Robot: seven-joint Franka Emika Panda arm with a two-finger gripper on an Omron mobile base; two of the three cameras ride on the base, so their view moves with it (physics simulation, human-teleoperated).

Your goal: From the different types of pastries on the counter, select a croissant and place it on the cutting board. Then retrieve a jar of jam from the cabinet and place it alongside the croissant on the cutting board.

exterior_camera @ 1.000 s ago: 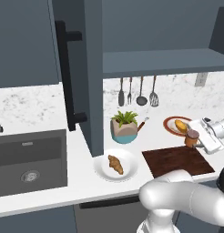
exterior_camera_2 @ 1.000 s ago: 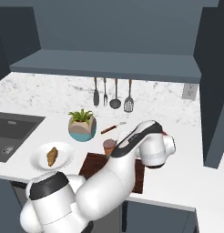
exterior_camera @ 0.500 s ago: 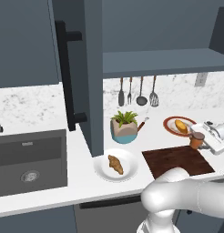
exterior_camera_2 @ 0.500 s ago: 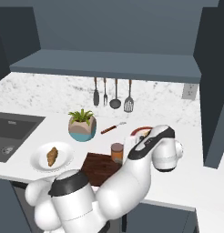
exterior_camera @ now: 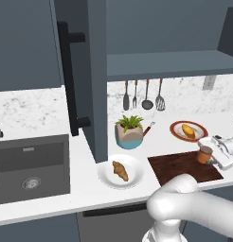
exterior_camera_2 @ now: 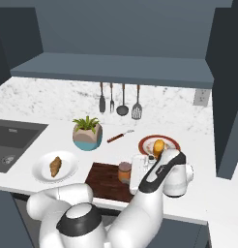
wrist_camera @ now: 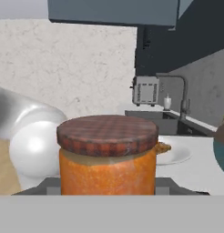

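Here the jaws are clamped on the jar of jam [exterior_camera: 204,154], holding it upright just over the right end of the cutting board [exterior_camera: 180,167]; whether it touches the wood is unclear. The croissant [exterior_camera: 120,170] lies on a white plate [exterior_camera: 106,177] on the desk [exterior_camera: 52,194], left of the board. A yellow bun [exterior_camera: 187,130] sits on a red-rimmed plate [exterior_camera: 175,128] behind the board, beside a potted plant [exterior_camera: 129,132].

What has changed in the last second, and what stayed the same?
The hand, shut on the jar of jam, has carried it lower, down to the right end of the cutting board. The croissant stays on its white plate; the plant pot has not moved.
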